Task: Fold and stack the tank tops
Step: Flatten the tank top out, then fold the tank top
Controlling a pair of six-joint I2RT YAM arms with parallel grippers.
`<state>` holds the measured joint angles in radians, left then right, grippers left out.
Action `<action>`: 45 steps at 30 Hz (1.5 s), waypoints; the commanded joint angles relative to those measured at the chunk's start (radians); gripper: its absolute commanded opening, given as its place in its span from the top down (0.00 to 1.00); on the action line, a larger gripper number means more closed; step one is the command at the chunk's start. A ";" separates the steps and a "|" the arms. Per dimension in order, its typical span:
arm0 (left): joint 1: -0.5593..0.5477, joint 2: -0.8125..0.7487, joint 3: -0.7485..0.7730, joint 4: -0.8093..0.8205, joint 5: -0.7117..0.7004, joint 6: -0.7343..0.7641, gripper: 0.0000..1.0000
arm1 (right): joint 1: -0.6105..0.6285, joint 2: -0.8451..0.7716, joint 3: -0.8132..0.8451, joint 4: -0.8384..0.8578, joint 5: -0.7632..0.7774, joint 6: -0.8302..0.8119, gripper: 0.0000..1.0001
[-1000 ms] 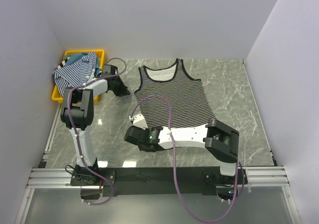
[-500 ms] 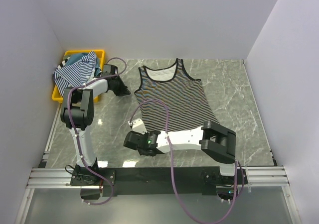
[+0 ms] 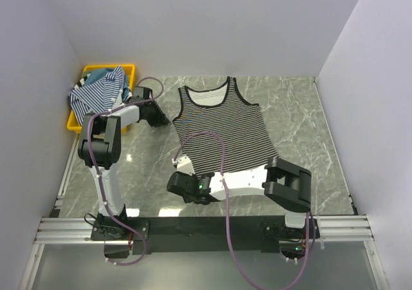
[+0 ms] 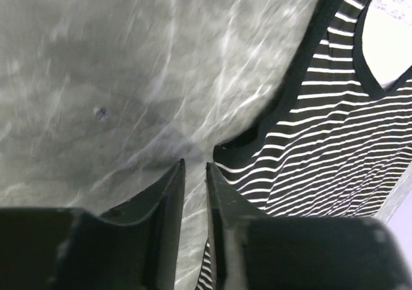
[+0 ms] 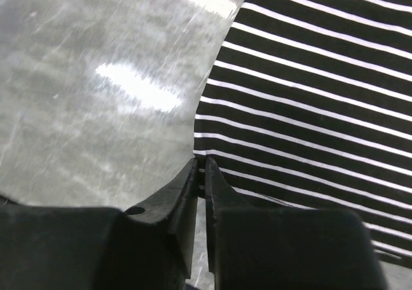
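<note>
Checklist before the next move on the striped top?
1. Tank top spread flat on table: ok.
2. Right gripper at the hem corner, jaws nearly together; fabric pinched: cannot tell.
3. Left gripper at the armhole edge, narrow gap, nothing between: not ok.
4. Cable off the fabric: loops across it seen from above; cannot tell.
5. Other tops in yellow bin, out of the way: ok.

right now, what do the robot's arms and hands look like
The left arm and right arm have white links between chunky black joints, each trailing a looped purplish cable. The left hand and right hand each end in two slim black tapered fingers.
</note>
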<state>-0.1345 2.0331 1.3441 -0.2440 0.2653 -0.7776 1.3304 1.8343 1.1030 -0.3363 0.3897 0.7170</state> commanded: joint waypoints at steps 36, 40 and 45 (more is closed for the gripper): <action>-0.088 -0.157 -0.088 0.009 -0.392 -0.092 0.99 | -0.059 -0.279 -0.200 0.203 -0.279 0.018 1.00; -0.088 -0.207 -0.109 -0.009 -0.455 -0.101 1.00 | -0.013 -0.210 -0.138 0.197 -0.296 0.013 1.00; -0.088 -0.272 -0.166 -0.008 -0.518 -0.123 0.99 | 0.024 -0.130 -0.043 0.203 -0.348 0.012 1.00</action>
<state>-0.2291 1.8309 1.1950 -0.2920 -0.1345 -0.8856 1.3205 1.6806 0.9916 -0.1406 0.1276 0.7208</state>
